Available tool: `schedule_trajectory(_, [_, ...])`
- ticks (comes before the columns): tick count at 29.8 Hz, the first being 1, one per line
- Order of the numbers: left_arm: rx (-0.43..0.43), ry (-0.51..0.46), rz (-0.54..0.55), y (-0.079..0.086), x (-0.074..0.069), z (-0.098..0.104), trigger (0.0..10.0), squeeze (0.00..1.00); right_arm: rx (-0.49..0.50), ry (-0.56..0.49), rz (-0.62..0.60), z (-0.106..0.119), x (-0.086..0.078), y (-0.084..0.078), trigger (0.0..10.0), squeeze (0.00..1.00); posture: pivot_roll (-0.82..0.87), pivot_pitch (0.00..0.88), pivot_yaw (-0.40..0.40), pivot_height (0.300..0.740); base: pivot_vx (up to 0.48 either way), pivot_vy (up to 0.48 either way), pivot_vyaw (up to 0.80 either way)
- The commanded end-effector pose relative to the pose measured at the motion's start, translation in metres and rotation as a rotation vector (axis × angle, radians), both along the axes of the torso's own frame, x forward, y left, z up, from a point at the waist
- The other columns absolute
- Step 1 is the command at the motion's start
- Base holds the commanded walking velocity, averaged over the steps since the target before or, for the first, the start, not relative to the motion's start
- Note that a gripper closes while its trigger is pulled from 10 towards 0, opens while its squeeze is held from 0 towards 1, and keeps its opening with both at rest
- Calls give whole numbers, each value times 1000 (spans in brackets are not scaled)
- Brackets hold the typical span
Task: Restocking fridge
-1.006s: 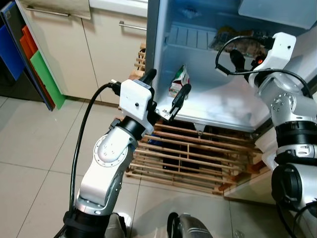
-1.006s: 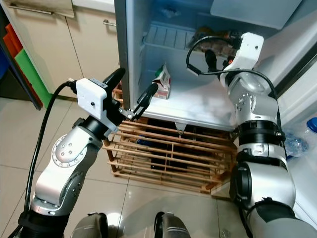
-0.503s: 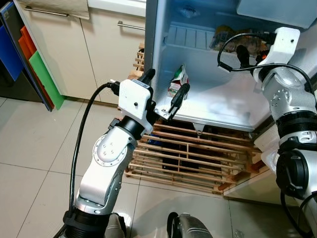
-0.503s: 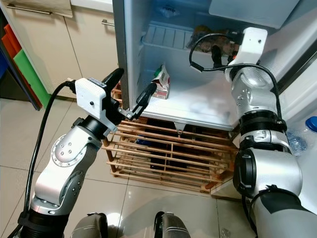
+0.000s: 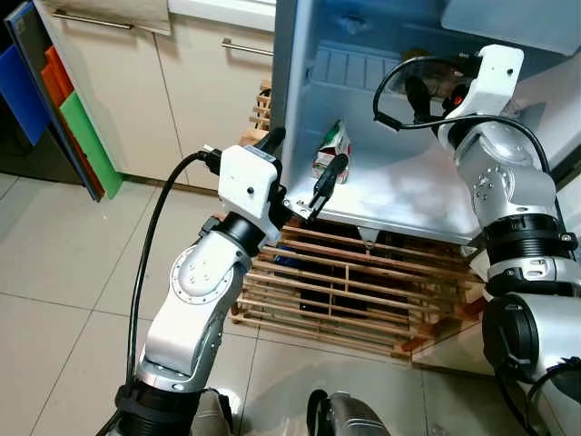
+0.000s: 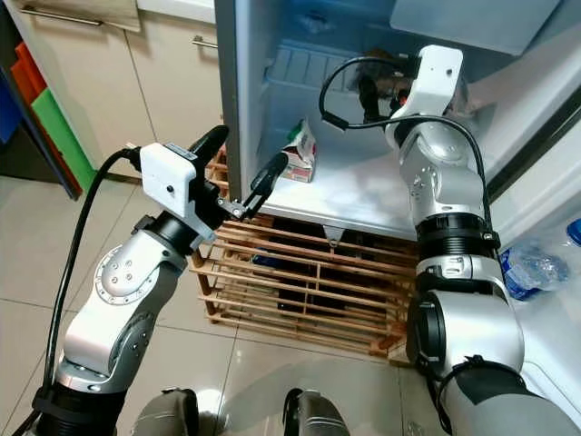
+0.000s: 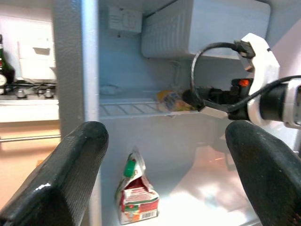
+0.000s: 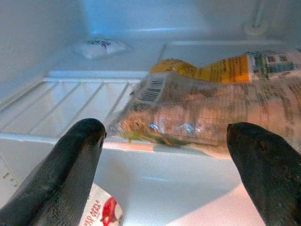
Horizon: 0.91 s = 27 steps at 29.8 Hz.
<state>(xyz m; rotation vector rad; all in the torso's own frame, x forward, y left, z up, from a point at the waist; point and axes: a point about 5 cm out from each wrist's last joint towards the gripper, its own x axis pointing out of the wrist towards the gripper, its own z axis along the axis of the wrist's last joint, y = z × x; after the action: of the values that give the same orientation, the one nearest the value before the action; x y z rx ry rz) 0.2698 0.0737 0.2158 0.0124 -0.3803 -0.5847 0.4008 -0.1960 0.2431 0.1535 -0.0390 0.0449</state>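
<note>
A small juice carton [image 5: 330, 151] with a green cap stands upright on the fridge's white bottom shelf [image 5: 413, 195], near its left side. My left gripper [image 5: 304, 166] hovers open at the shelf's front left edge, just short of the carton [image 7: 136, 200], with nothing between its fingers. My right gripper [image 8: 164, 155] is raised inside the fridge at the wire shelf [image 8: 89, 106]. It stands open and faces a clear bag of food [image 8: 211, 113] and a yellow packet [image 8: 221, 68] lying there. It touches neither one.
A wooden slatted crate [image 5: 354, 291] sits under the fridge. Beige cabinets [image 5: 182, 91] and coloured boards [image 5: 59, 100] stand to the left. A small white sachet [image 8: 99, 47] lies at the back of the wire shelf. A plastic bottle [image 6: 531, 268] lies at the right.
My right arm has swung left along the upper shelf, closer to the bag of food. The left arm has hardly moved.
</note>
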Motion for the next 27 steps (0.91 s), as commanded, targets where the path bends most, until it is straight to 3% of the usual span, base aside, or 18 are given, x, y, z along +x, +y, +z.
schedule_trajectory(1, [-2, -2, -5, -1, -1, 1, 10000, 0, 4, -11, -32, 3, -8, -4, 10000, 0, 23, 121, -79, 740, 0, 0, 0])
schedule_trajectory(4, [-3, -2, -2, 0, -1, 1, 10000, 0, 7, 9, -53, -5, -15, -3, 10000, 0, 22, 117, -75, 740, 0, 0, 0])
schedule_trajectory(12, [0, -2, -16, -2, 1, 1, 10000, 0, -34, 38, -147, -15, -9, -18, 10000, 0, 12, 112, -60, 740, 0, 0, 0])
schedule_trajectory(27, [-2, -6, 3, 1, 1, 4, 10000, 0, -10, 8, -177, -6, 7, -13, 10000, 0, 33, 130, -60, 740, 0, 0, 0])
